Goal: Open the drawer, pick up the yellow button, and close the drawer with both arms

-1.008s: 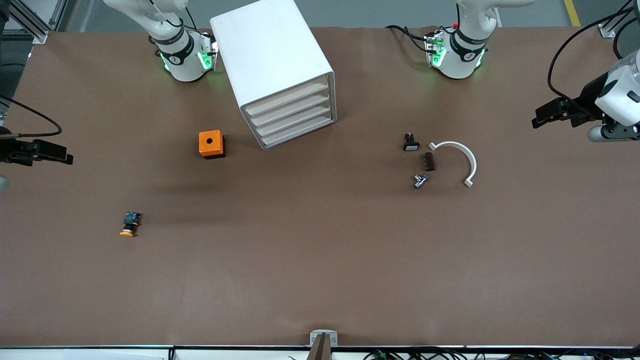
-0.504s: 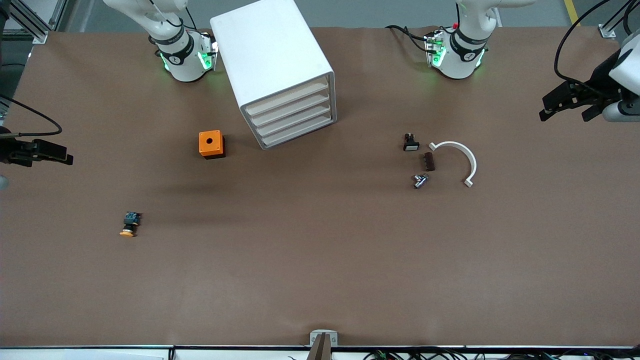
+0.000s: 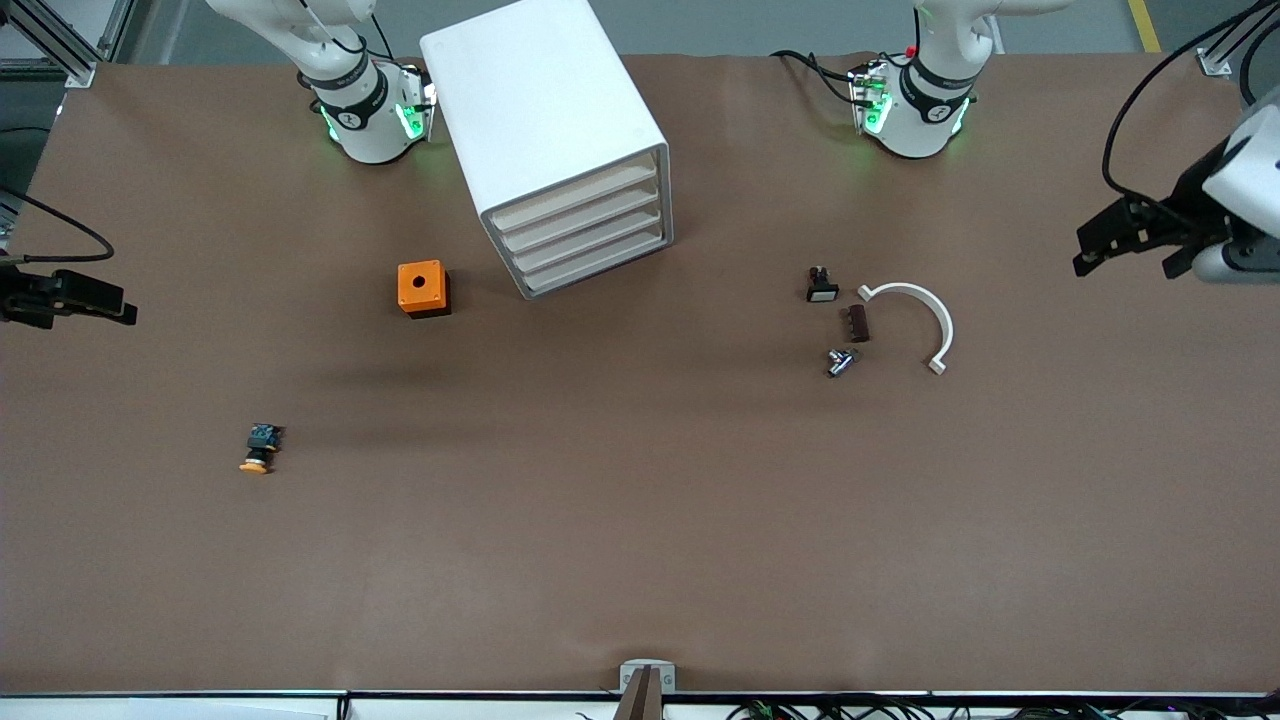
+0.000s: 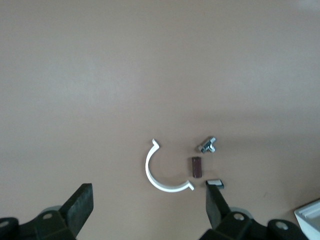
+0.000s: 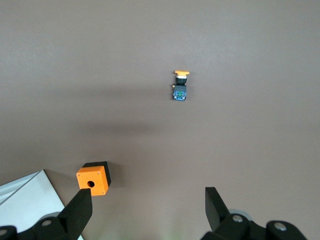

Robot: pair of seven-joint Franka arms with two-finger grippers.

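White drawer point(image 3: 575, 192) shut | button point(image 3: 259, 449) on worktop | my left pincer point(image 3: 1118, 240) wide, right pincer point(image 3: 90, 300) wide, both empty | next: pull drawer

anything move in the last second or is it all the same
Only the arms shifted. The left pincer swung toward the arm bases, then partway back, open and empty over the table's end. The right pincer drew slightly outward, also open. The drawer stayed shut; the button and other parts lay unmoved.
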